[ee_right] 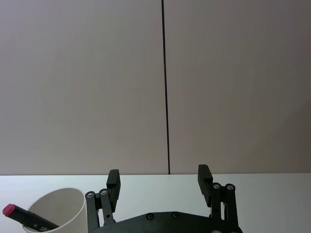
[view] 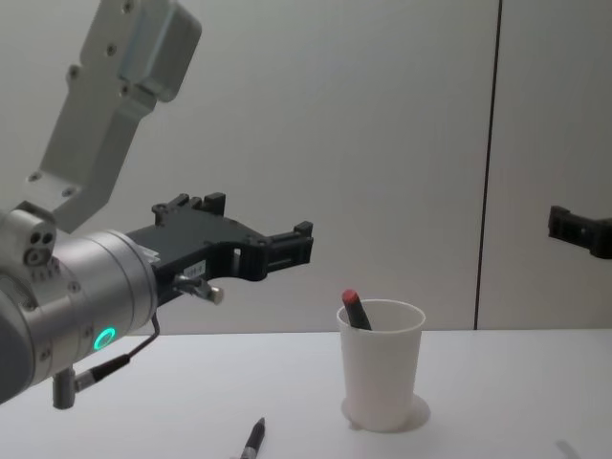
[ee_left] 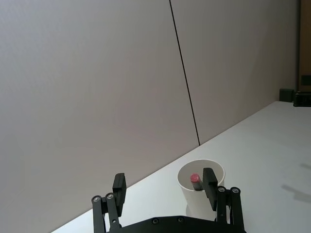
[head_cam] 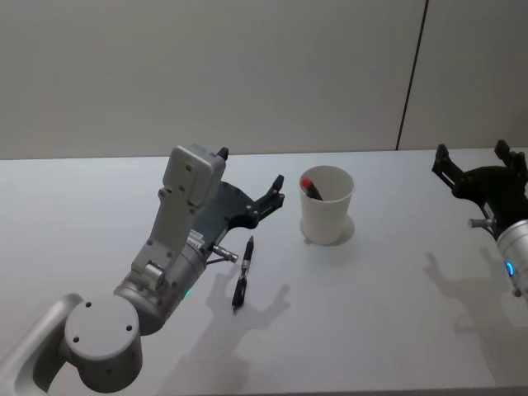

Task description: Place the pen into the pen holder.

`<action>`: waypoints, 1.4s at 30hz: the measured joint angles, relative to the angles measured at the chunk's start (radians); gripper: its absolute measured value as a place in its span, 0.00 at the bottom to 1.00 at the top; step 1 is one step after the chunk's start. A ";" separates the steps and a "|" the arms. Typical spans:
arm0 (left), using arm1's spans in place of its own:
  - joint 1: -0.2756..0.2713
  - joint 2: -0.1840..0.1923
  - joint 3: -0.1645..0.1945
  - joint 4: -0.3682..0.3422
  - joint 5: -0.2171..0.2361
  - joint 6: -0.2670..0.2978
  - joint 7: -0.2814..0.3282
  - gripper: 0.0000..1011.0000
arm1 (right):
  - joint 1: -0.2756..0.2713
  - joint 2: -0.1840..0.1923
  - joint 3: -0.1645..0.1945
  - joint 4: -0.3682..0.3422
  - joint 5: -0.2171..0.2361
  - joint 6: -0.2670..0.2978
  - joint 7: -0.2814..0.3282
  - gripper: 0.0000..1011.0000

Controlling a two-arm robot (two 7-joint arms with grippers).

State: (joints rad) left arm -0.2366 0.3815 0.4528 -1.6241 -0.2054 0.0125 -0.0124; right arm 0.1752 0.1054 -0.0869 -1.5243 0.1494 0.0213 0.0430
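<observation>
A black pen (head_cam: pixel 242 272) lies flat on the white table, close to my left arm; its end also pokes into the chest view (view: pixel 253 438). The pen holder, a white paper cup (head_cam: pixel 327 206) (view: pixel 381 368) (ee_left: pixel 191 201) (ee_right: pixel 60 209), stands upright to the pen's right. A red-capped marker (head_cam: pixel 311 188) (view: pixel 355 308) (ee_left: pixel 195 178) (ee_right: pixel 19 216) leans inside it. My left gripper (head_cam: pixel 252 172) (view: pixel 277 239) (ee_left: pixel 164 184) hangs open and empty above the table, over the pen's far end and pointing at the cup. My right gripper (head_cam: pixel 472 157) (ee_right: pixel 159 177) is open and empty, raised at the far right.
The white table (head_cam: pixel 371 313) runs back to a plain grey wall with a dark vertical seam (head_cam: pixel 412 74). Open tabletop lies between the cup and my right arm. A dark object (ee_left: pixel 301 97) sits at the table's far end in the left wrist view.
</observation>
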 joint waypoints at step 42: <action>-0.024 -0.036 -0.040 0.122 -0.232 0.260 -0.003 0.99 | -0.011 0.005 0.004 -0.011 0.005 0.005 -0.003 0.99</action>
State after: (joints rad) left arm -0.2605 0.3450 0.4126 -1.5026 -0.4373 0.2723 -0.0157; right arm 0.1645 0.1108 -0.0825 -1.5354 0.1546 0.0263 0.0396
